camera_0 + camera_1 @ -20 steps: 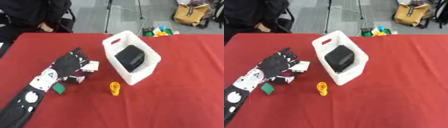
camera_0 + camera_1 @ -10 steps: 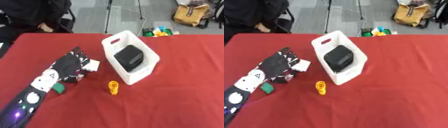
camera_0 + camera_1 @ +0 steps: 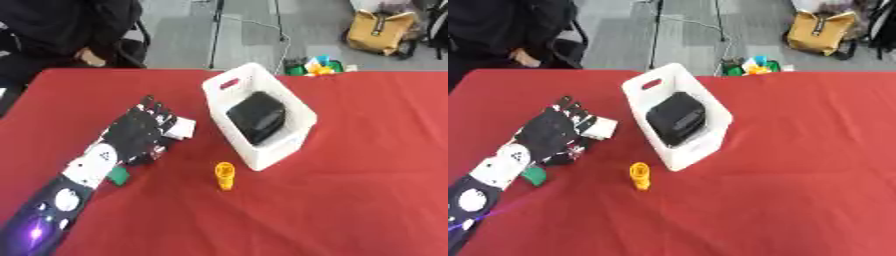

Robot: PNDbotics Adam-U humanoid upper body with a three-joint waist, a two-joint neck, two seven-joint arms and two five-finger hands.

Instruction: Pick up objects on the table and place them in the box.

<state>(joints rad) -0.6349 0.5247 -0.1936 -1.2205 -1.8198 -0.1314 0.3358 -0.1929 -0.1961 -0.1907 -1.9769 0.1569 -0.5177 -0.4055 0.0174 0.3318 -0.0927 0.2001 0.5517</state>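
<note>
Hovering w/ fingers partly curled, the left hand [image 3: 136, 134] lies flat over a small white block [image 3: 181, 128] on the red table [image 3: 367, 150], well left of the white box [image 3: 297, 112]. Fingers are released, grasping nothing; fingertips cover the block's left side, but I can't tell if they actually touch it. Right hand isn't visible in either view.

White box sits tilted near table centre, w/ a black object [image 3: 256, 117] already inside. Just in front of the box, close to its near-left corner, stands a small orange piece [image 3: 225, 175]. Left of the box and nearer than the white block, a green object [image 3: 116, 175] peeks out from under the wrist.

Handling, as a guess: white block looks small, rigid, light, prob. plastic or card. Flat faces, so a pinch across two opposite sides w/ thumb vs. fingers should work; it's low on the table, so fingertips need to get down beside it, not on top. Smooth faces could slip if pinched at an edge. Orange piece is narrow and upright, prob. light and easy to tip: take it round the middle, approach from above. Green one is mostly hidden, shape unclear.

Box walls look thin but stiff; dropping in from above the open top, beside the black object, seems safest.
</note>
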